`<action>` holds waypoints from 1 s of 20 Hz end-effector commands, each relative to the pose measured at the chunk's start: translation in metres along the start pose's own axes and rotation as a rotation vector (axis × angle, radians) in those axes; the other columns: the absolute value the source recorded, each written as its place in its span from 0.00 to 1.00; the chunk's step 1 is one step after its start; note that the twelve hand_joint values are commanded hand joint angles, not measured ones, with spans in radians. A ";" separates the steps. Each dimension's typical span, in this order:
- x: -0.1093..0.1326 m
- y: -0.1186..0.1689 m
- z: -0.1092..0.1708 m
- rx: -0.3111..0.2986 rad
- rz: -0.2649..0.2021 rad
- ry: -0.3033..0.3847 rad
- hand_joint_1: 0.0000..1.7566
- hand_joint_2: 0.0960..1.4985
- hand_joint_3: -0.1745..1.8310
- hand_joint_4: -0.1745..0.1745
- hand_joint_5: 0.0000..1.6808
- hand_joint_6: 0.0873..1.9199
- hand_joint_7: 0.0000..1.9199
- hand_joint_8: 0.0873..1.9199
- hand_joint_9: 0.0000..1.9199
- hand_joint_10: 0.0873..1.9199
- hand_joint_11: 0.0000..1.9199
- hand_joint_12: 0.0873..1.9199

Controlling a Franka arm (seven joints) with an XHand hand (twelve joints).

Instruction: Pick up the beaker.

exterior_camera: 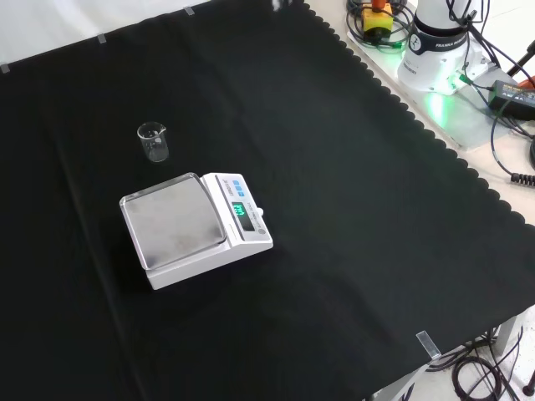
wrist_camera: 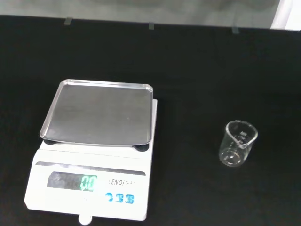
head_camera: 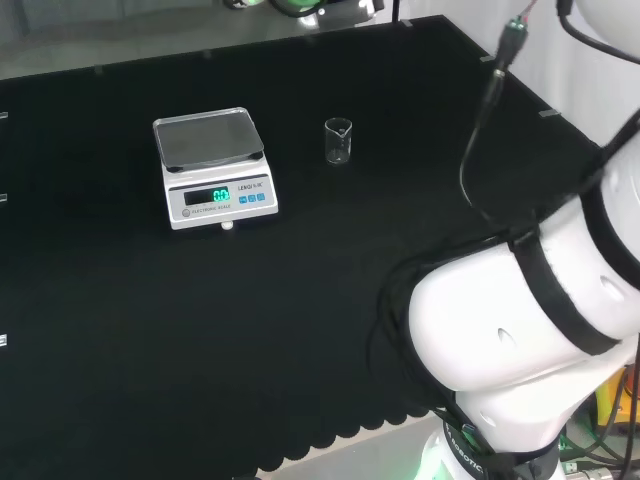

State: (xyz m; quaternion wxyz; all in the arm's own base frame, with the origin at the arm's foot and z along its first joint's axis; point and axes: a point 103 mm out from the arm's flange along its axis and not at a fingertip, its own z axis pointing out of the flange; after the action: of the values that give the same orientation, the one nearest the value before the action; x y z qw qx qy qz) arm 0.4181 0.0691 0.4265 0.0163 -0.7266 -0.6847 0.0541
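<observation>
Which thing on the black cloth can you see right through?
The little glass beaker, standing upright on the cloth beside the scale. It is clear and looks empty; the scale is solid white with a metal pan on top.

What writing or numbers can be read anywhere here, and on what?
Scale: lit green digits and a small label beside them, reading 0.0 and LENQI.
Beaker: faint printed marks, too small to read.
Black cloth: no print.

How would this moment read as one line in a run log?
beaker: upright on cloth, untouched | scale: pan bare, apart from beaker | pickup: not begun
</observation>
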 end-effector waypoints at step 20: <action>-0.002 0.203 0.143 0.049 0.094 0.005 0.21 0.60 0.22 0.16 0.11 0.00 0.00 0.21 0.00 0.36 0.03 0.79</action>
State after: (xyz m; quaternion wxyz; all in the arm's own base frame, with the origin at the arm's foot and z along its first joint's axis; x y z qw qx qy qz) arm 0.5674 0.0676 0.2895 0.0395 -0.7405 -0.6675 0.0670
